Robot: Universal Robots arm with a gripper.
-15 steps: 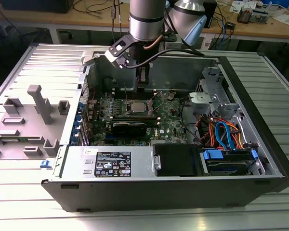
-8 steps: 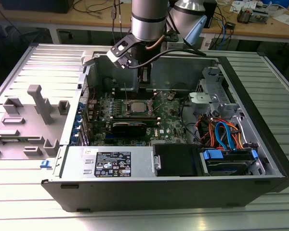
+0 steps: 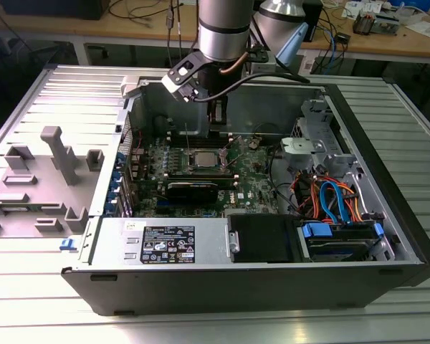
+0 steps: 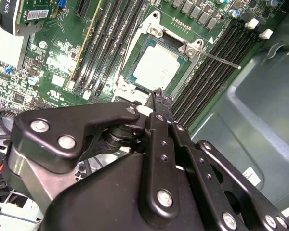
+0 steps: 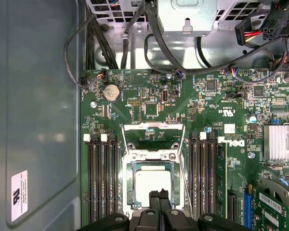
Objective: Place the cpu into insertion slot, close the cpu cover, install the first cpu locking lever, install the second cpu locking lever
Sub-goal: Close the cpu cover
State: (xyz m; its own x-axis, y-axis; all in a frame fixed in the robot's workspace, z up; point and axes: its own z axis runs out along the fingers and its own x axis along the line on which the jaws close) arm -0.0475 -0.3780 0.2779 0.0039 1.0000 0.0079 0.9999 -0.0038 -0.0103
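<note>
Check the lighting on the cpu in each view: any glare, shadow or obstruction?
Exterior view: the cpu sits in even light inside the case, without glare. Second wrist view: the cpu shines pale, mildly glary, and the dark gripper blocks the foreground. First wrist view: evenly lit, no hard shadow, with the gripper overlapping one edge of the cpu.

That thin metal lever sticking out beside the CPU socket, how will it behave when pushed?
The lever is a thin bare wire rod, so it probably flexes springily. It looks smooth and narrow, so a push may slide off.
</note>
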